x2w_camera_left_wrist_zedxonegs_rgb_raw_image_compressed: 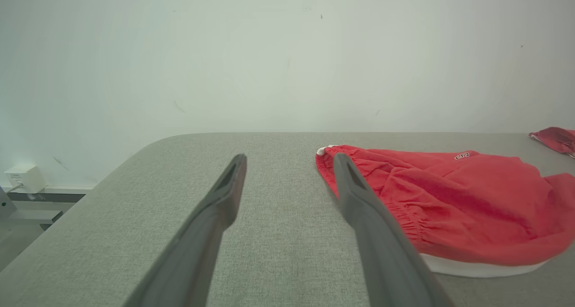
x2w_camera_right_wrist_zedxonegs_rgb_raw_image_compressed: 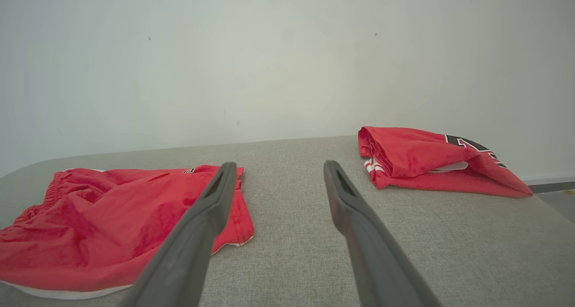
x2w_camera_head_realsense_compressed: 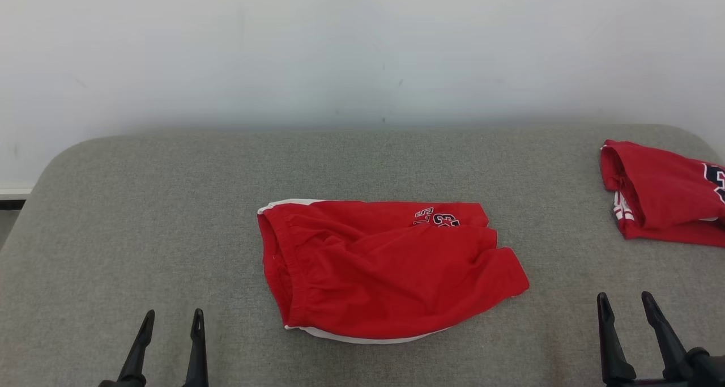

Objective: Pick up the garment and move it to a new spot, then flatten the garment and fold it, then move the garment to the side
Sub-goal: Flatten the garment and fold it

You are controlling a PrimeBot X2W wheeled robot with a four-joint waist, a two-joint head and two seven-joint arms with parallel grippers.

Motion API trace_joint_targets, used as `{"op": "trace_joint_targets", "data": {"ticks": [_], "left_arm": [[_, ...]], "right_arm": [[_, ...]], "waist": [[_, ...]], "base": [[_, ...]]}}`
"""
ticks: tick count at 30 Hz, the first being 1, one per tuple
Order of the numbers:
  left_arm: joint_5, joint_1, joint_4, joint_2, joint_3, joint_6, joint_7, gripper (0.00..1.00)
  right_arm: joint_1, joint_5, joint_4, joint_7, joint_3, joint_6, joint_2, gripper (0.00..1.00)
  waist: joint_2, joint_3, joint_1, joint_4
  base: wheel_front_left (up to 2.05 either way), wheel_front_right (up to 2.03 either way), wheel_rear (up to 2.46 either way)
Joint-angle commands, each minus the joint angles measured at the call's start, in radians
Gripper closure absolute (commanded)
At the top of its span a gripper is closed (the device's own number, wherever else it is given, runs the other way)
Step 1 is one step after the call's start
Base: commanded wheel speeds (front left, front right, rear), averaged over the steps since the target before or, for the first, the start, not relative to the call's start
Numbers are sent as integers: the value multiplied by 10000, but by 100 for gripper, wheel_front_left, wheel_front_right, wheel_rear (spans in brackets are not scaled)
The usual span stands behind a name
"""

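The garment (x2w_camera_head_realsense_compressed: 385, 268) is a pair of red shorts with white trim, lying folded and a little wrinkled in the middle of the grey table; the wrist views show the garment (x2w_camera_left_wrist_zedxonegs_rgb_raw_image_compressed: 453, 199) (x2w_camera_right_wrist_zedxonegs_rgb_raw_image_compressed: 112, 226) too. My left gripper (x2w_camera_head_realsense_compressed: 172, 317) (x2w_camera_left_wrist_zedxonegs_rgb_raw_image_compressed: 289, 161) hovers open near the front left, short of the waistband. At the front right, my right gripper (x2w_camera_head_realsense_compressed: 625, 301) (x2w_camera_right_wrist_zedxonegs_rgb_raw_image_compressed: 278, 167) is open as well, with nothing between its fingers, just right of the shorts' leg end.
A second red garment (x2w_camera_head_realsense_compressed: 662, 191) (x2w_camera_right_wrist_zedxonegs_rgb_raw_image_compressed: 431, 161), folded, lies at the table's (x2w_camera_head_realsense_compressed: 170, 205) far right edge. A white wall stands behind the table. A white socket box (x2w_camera_left_wrist_zedxonegs_rgb_raw_image_compressed: 20, 179) sits low on the wall at the left.
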Motion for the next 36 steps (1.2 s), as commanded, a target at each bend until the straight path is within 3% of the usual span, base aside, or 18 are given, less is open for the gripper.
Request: {"op": "trace_joint_targets", "data": {"ticks": [1,12,21,28,36], "left_arm": [[31,129,-53,16,32,14,-27,0],[-31,383,2,162,-388,13,-27,0],[-261,-497,657,1030,-2519,12,-27,0],[-697,-1780,2020,1749,-4326,13,-27,0],[-1203,-3062,3212,2243,-5616,13,-27,0]], "right_arm": [[137,-38,-66,-36,-28,-34,28,0],[334,79,-31,-29,192,-34,14,0],[-705,279,1342,-23,683,-34,-464,0],[-2099,386,2859,-25,1426,-34,-687,0],[-3352,670,4407,-24,2228,-34,-694,0]], "waist": [[0,-22,1,-2],[0,54,1,65],[0,586,1,84],[0,1196,1,31],[0,1681,1,84]], "base": [[0,0,0],[0,0,0],[0,0,0],[0,0,0],[0,0,0]]}}
